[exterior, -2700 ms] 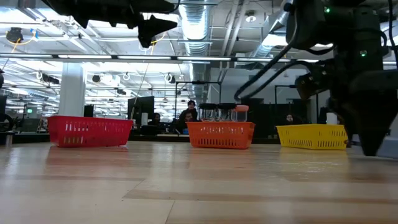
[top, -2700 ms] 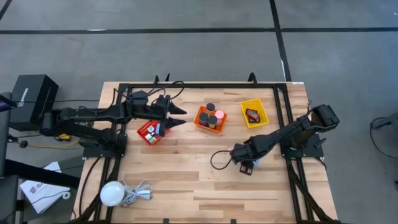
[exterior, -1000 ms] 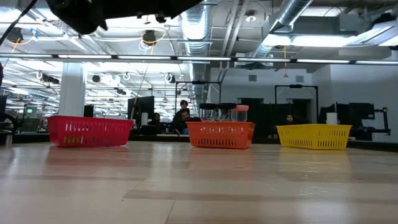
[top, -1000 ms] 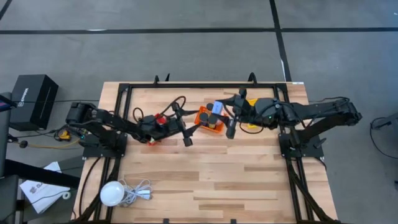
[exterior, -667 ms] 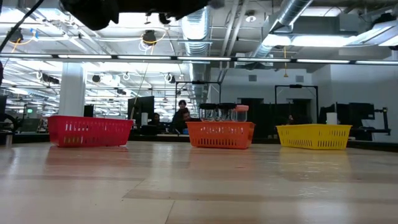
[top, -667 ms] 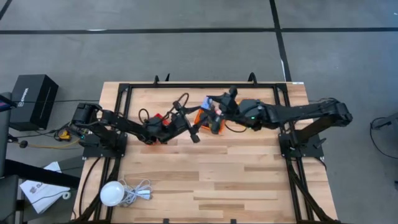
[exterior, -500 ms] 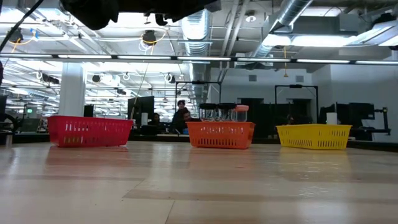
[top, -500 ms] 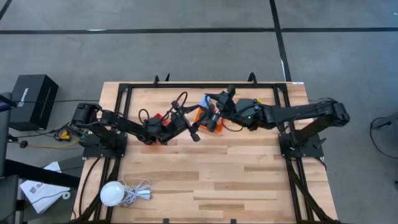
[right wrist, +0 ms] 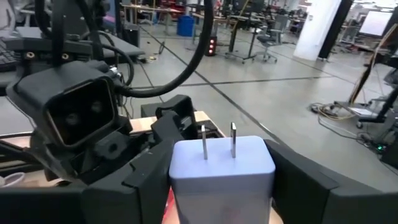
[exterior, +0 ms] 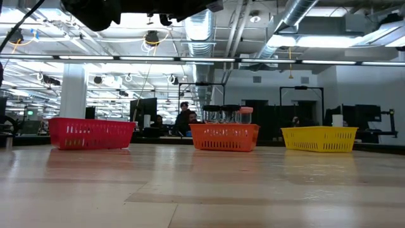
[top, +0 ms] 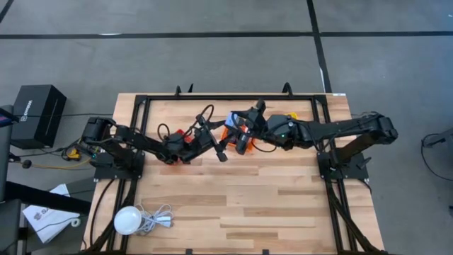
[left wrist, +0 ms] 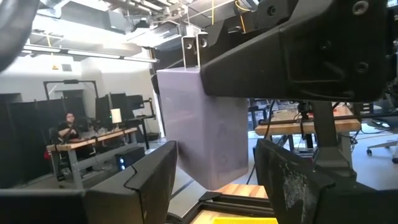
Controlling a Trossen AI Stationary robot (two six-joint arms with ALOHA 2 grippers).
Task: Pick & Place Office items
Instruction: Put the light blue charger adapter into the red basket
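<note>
A pale blue plug block with two metal prongs (right wrist: 221, 177) is in my right gripper (right wrist: 222, 163), which is shut on it in the air above the orange basket (top: 228, 133). In the high view my right gripper (top: 239, 133) reaches in from the table's right. My left gripper (top: 221, 150) comes from the left and is open. In the left wrist view its two fingers (left wrist: 149, 180) stand on either side of the block (left wrist: 202, 124), with a narrow gap showing. Black cylinders and a pink cylinder (exterior: 245, 114) stand in the orange basket (exterior: 224, 137). My right gripper pinches the plug block by two opposite sides (right wrist: 178, 173) between its two fingers. The fingers come roughly level from the table's right side. The block is lifted clear of the table and baskets, and its prongs (right wrist: 217, 140) stick out of its free face.
A red basket (exterior: 92, 133) stands at the left, partly under my left arm in the high view (top: 177, 138). A yellow basket (exterior: 316, 139) stands at the right. A white globe with a coiled cord (top: 127, 219) lies at the near left. The rest of the near half of the wooden table (top: 248, 205) is bare.
My right gripper has carried the plug block toward the table's left, over the orange basket and up to my left gripper. My left gripper has moved a little toward the right and far side, so its open fingers now stand around the block.
</note>
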